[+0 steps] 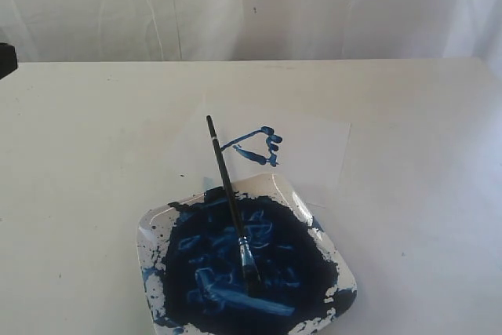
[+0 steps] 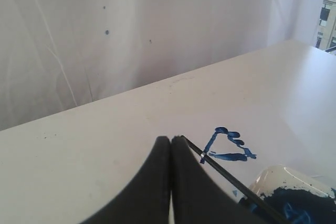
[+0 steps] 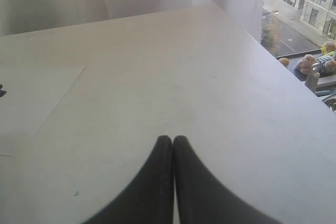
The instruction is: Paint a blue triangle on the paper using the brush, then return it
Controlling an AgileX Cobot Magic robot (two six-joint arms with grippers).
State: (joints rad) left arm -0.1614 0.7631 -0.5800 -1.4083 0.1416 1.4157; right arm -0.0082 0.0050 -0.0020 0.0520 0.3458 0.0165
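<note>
White tabletop (image 1: 78,154), pale curtain (image 1: 314,5) behind. Your brush (image 1: 229,194) rests in the dish (image 1: 149,229) at near centre, bristles in dark-blue paint, handle propped over the far rim. Just beyond the dish, the blue triangle (image 1: 259,147) sits on the paper (image 1: 314,147). Your left gripper (image 2: 170,142) is closed tight, holding nothing; your right gripper (image 3: 172,141) likewise, fingers pressed together above the tabletop right of the paper
</note>
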